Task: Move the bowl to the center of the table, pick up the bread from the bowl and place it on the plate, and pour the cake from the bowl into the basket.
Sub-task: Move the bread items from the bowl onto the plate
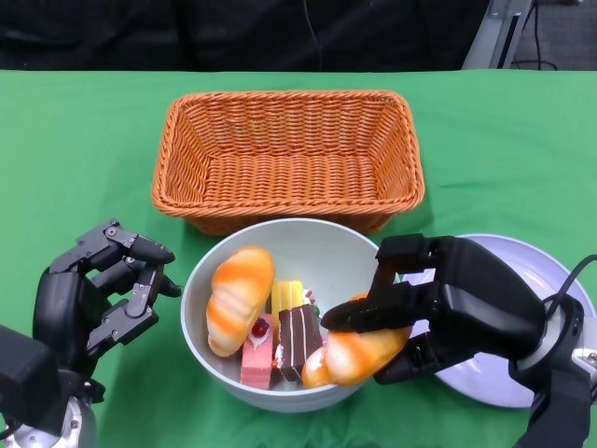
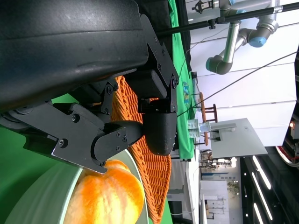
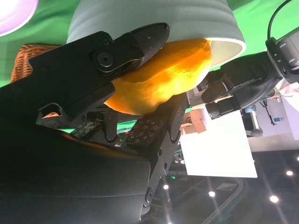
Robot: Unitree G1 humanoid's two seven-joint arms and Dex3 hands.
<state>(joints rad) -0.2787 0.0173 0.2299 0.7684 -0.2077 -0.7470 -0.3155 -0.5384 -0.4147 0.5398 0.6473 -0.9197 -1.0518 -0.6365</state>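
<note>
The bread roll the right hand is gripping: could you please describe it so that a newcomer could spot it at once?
Find the pale bowl just in front of the wicker basket. At its plate-side rim, the right hand grips a glossy orange bread roll. The other roll lies free on the far side, beyond the cake slices.

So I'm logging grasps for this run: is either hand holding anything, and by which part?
The right hand grips a bread roll at the bowl's rim, fingers above and below it. The left hand holds nothing.

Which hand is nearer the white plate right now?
Right. The right hand hangs over the round white plate's near edge, gripping an orange bread roll; the left hand is across the grey bowl, holding nothing.
</note>
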